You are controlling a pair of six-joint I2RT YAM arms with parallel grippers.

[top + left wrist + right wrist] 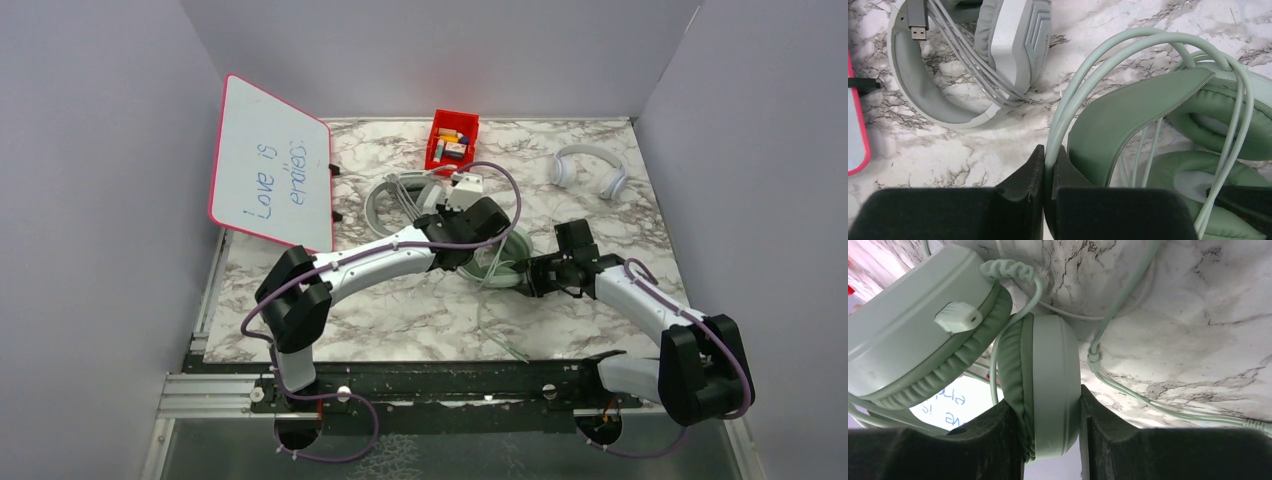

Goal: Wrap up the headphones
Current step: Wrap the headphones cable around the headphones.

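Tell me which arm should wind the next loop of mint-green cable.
Left. The left end effector pinches the mint-green cable beside the headband, so it can likely carry it around; the right end effector clamps an ear cup, steadying the mint-green headset.

Bin (452, 140) between whiteboard (270, 165) at left and lone headset (590, 170) at right.

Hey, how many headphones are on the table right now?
3. White pair at the back right; grey-white one beside the whiteboard; mint-green one mid-table, partly covered. None seems hidden entirely.
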